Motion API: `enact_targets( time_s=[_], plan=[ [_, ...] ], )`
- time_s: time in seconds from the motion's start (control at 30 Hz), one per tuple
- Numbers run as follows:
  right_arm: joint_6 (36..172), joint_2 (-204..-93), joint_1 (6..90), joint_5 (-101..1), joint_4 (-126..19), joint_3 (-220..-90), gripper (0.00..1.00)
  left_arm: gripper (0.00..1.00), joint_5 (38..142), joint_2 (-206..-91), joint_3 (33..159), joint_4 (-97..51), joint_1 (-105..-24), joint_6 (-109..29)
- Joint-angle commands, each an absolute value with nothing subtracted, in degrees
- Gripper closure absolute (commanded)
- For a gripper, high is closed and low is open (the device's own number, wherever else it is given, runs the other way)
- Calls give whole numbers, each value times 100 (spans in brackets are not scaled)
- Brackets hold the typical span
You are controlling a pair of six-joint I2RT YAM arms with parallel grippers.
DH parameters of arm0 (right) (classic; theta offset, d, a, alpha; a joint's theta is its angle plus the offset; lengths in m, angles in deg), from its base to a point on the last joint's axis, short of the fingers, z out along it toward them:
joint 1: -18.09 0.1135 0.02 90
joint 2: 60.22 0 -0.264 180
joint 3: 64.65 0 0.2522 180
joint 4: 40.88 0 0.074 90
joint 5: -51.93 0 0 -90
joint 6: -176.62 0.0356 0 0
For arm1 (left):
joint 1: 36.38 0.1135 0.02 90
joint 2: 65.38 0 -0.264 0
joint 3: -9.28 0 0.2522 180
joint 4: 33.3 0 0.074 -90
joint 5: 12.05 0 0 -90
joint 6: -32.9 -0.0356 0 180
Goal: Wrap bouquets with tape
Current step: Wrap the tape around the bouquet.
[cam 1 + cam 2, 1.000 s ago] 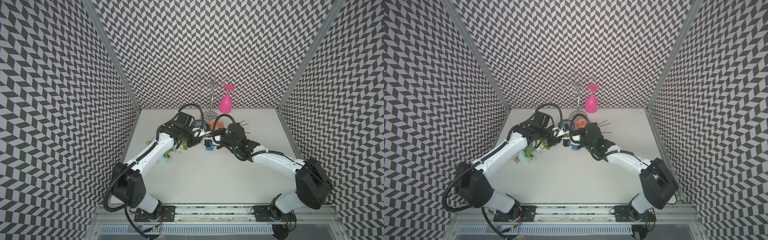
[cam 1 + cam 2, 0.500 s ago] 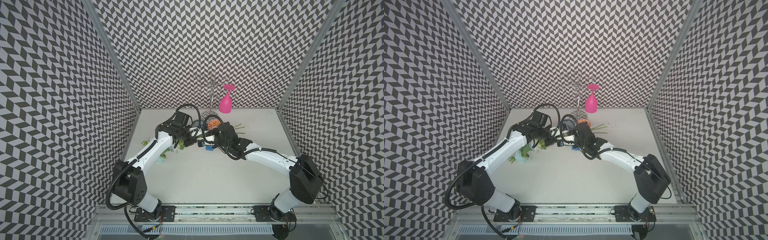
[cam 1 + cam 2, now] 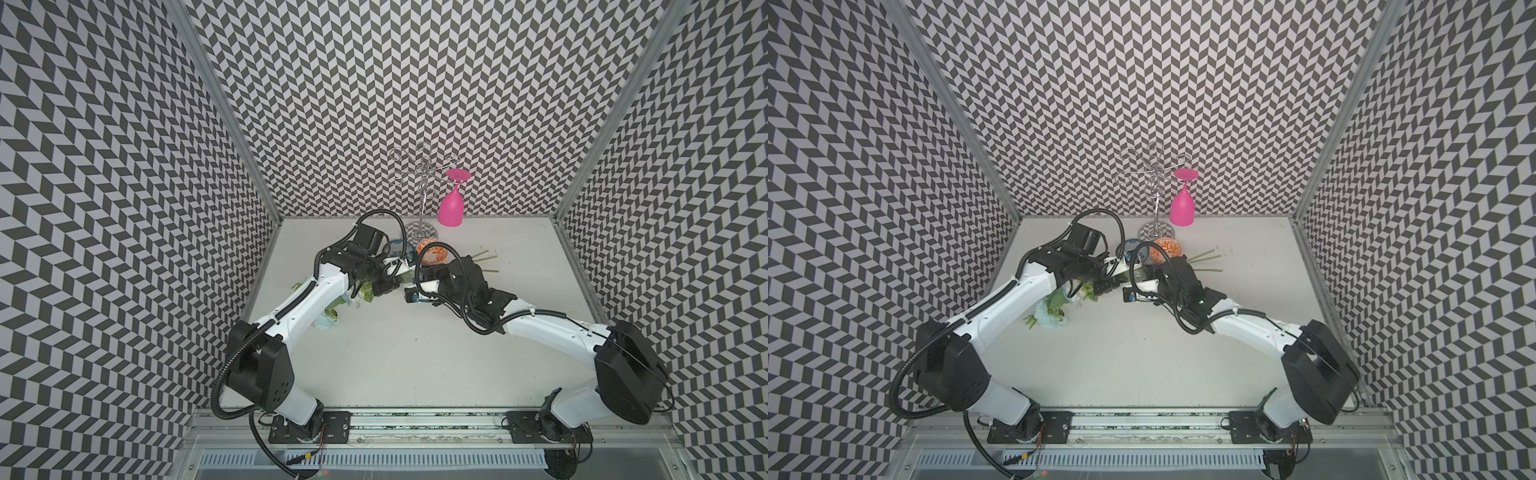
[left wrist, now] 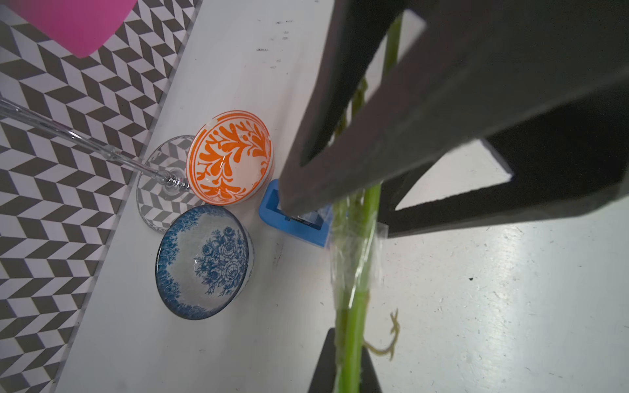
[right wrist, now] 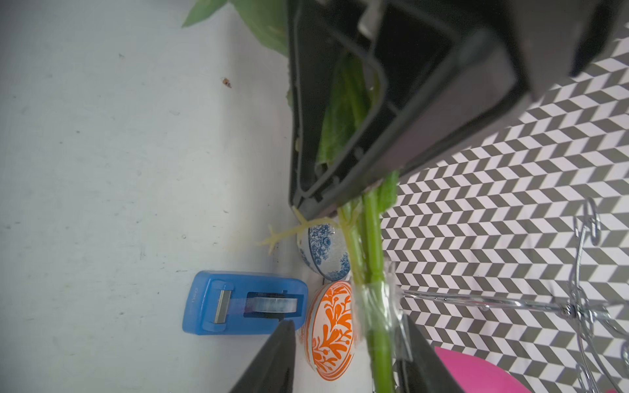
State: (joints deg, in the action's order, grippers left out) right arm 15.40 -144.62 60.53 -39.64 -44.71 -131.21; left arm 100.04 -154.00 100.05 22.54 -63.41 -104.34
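My left gripper (image 4: 349, 367) is shut on the long green stems of the bouquet (image 4: 354, 306), holding them above the table. The pale blooms (image 3: 328, 328) and leaves (image 3: 1050, 316) hang under the left arm. Clear tape (image 5: 372, 306) is wound round the stems between the two grippers. My right gripper (image 5: 347, 326) is open, one finger on each side of the taped stems, and a loose flap of tape reaches one finger. The blue tape dispenser (image 5: 238, 303) lies on the table beside the bowls (image 4: 272, 211). In both top views the grippers meet at mid table (image 3: 388, 286) (image 3: 409, 279).
An orange-patterned bowl (image 3: 432, 253) and a blue-patterned bowl (image 3: 395, 249) sit close behind the grippers. A wire glass rack (image 3: 422, 183) stands at the back wall with a pink glass (image 3: 451, 208) hanging on it. Patterned walls close in three sides.
The right gripper moved in onto the taped stems and its jaws now stand apart. The left gripper has kept its hold on the stems, nearly still.
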Motion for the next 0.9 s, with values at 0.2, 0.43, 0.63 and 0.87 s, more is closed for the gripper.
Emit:
enact_targets(
  time_s=[0.2,0.43,0.63,0.87],
  plan=[
    [1380,-13325,5984,-4643,-1743,-11668,47,100,10204,-15492,10298,2366,-6346,-10368],
    [837,-13460,6234,-4549,-732,-11239,49,100,10218,-15505,10320,2379,-6337,-10360],
    [365,-14167,6505,-3614,-604,-11674,51,100,10227,-15538,10320,2378,-6341,-10360],
    [68,-14755,6708,-2942,-857,-12098,56,100,10232,-15564,10327,2388,-6320,-10353]
  ],
)
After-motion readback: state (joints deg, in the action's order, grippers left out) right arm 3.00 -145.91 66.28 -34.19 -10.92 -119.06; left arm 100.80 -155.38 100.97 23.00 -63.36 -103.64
